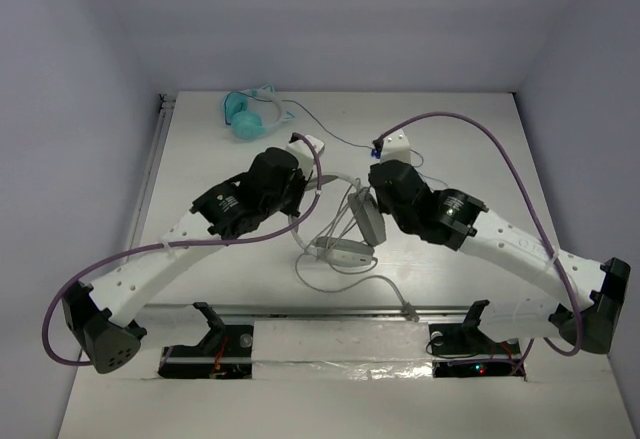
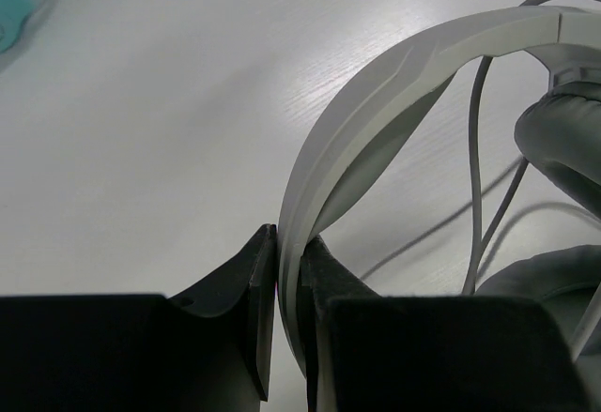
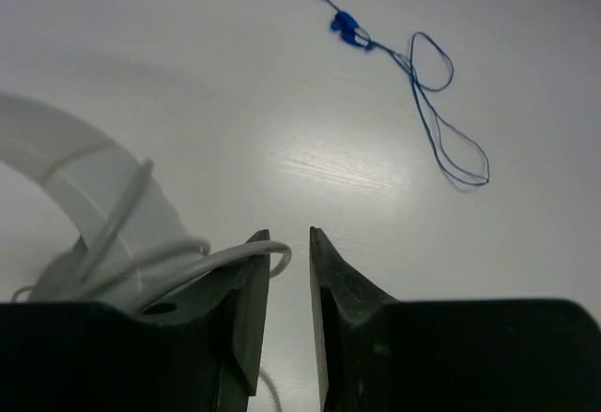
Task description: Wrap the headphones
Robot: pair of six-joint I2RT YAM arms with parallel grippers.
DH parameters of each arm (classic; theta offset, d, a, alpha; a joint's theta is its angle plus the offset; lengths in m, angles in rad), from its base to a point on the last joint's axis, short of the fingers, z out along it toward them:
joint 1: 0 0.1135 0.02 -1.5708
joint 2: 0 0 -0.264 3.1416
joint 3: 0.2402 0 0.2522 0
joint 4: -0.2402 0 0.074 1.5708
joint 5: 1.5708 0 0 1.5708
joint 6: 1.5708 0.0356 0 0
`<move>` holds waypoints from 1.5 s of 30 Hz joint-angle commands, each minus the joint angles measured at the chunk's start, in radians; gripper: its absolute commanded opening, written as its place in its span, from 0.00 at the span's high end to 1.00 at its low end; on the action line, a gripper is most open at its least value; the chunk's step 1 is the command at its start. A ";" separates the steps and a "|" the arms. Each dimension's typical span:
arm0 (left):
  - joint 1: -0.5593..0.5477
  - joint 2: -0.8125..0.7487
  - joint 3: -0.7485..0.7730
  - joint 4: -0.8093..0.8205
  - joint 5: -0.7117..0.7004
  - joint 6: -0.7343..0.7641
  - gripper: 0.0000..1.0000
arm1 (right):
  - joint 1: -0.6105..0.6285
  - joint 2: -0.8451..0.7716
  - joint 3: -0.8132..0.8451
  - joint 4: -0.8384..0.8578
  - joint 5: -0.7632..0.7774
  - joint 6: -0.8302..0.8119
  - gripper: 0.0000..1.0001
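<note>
The white headphones [image 1: 345,249] are held up off the table between my arms, grey ear pads [image 1: 368,217] facing each other. Their thin grey cable [image 1: 385,284] trails toward the near rail. My left gripper [image 1: 303,202] is shut on the white headband [image 2: 376,102]; in the left wrist view [image 2: 289,243] both pads press its edge. The ear pads [image 2: 563,140] and cable [image 2: 477,177] show at right. My right gripper [image 1: 372,187] is narrowly open beside the headband [image 3: 94,187]. In the right wrist view [image 3: 291,243] a cable loop [image 3: 216,264] lies over the left fingertip and bends into the gap.
Small teal headphones [image 1: 245,116] lie at the back left. Their thin blue cable [image 3: 441,130] and blue plug [image 3: 346,25] lie on the table beyond my right gripper. A metal rail [image 1: 330,309] runs along the near edge. White walls close in the table.
</note>
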 commanded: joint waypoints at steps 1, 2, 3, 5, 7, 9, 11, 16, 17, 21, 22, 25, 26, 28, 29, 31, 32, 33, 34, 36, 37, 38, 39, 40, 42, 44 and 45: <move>-0.004 -0.011 0.015 0.042 0.130 -0.021 1.00 | -0.045 0.009 0.067 0.112 0.033 -0.064 0.71; -0.004 -0.012 0.010 0.040 0.137 -0.019 1.00 | -0.054 0.018 0.074 0.127 0.030 -0.070 0.72; -0.004 -0.014 -0.001 0.039 0.141 -0.021 1.00 | -0.065 0.022 0.073 0.138 0.017 -0.074 0.72; -0.004 -0.028 -0.008 0.043 0.162 -0.021 1.00 | -0.098 0.026 0.055 0.178 -0.016 -0.091 0.73; -0.004 -0.046 -0.007 0.052 0.188 -0.024 1.00 | -0.120 0.024 0.035 0.205 -0.048 -0.093 0.73; -0.004 -0.057 0.005 0.066 0.219 -0.033 1.00 | -0.143 0.021 -0.007 0.251 -0.108 -0.082 0.73; -0.004 -0.069 0.022 0.074 0.268 -0.039 1.00 | -0.161 0.004 -0.042 0.293 -0.173 -0.070 0.73; -0.004 -0.077 0.088 0.089 0.320 -0.058 1.00 | -0.229 -0.043 -0.178 0.505 -0.435 -0.015 0.72; -0.004 -0.075 0.102 0.088 0.308 -0.058 1.00 | -0.240 -0.042 -0.189 0.531 -0.441 -0.001 0.72; -0.004 -0.054 0.188 0.016 0.225 -0.058 1.00 | -0.270 -0.071 -0.305 0.619 -0.452 0.085 0.90; -0.004 -0.055 0.197 0.008 0.219 -0.056 1.00 | -0.270 -0.080 -0.306 0.646 -0.461 0.085 0.98; -0.004 -0.057 0.248 -0.014 0.173 -0.053 1.00 | -0.318 -0.109 -0.410 0.754 -0.513 0.148 1.00; -0.004 -0.052 0.264 -0.017 0.164 -0.056 1.00 | -0.318 -0.116 -0.454 0.819 -0.527 0.171 1.00; -0.004 -0.033 0.326 -0.037 0.159 -0.056 1.00 | -0.318 -0.132 -0.507 0.906 -0.590 0.185 1.00; -0.004 -0.028 0.343 -0.040 0.154 -0.062 1.00 | -0.318 -0.134 -0.525 0.966 -0.605 0.202 1.00; -0.004 -0.006 0.399 -0.047 0.154 -0.067 1.00 | -0.318 -0.122 -0.570 1.037 -0.683 0.211 0.89; -0.004 0.000 0.415 -0.047 0.153 -0.070 1.00 | -0.318 -0.111 -0.582 1.067 -0.694 0.229 0.76; -0.004 0.006 0.442 -0.046 0.153 -0.074 1.00 | -0.318 -0.094 -0.591 1.095 -0.729 0.241 0.72; -0.004 0.017 0.453 -0.043 0.151 -0.076 1.00 | -0.318 -0.061 -0.597 1.103 -0.734 0.254 0.68; 0.005 0.026 0.478 -0.037 0.148 -0.084 1.00 | -0.318 -0.034 -0.622 1.161 -0.774 0.283 0.63; 0.005 0.035 0.484 -0.032 0.150 -0.085 1.00 | -0.318 -0.025 -0.661 1.198 -0.797 0.297 0.60; 0.005 0.040 0.490 -0.031 0.151 -0.087 1.00 | -0.318 -0.008 -0.683 1.236 -0.817 0.324 0.57; 0.005 0.044 0.502 -0.023 0.154 -0.090 1.00 | -0.318 0.005 -0.706 1.341 -0.848 0.337 0.54; 0.005 0.053 0.510 -0.021 0.160 -0.091 1.00 | -0.318 0.022 -0.728 1.397 -0.910 0.343 0.51; 0.005 0.063 0.531 -0.023 0.173 -0.096 1.00 | -0.309 0.079 -0.749 1.500 -0.940 0.346 0.49; 0.005 0.087 0.559 -0.037 0.177 -0.094 1.00 | -0.309 0.137 -0.755 1.596 -0.970 0.353 0.45; 0.005 0.087 0.567 -0.041 0.179 -0.096 1.00 | -0.309 0.156 -0.752 1.621 -0.971 0.352 0.44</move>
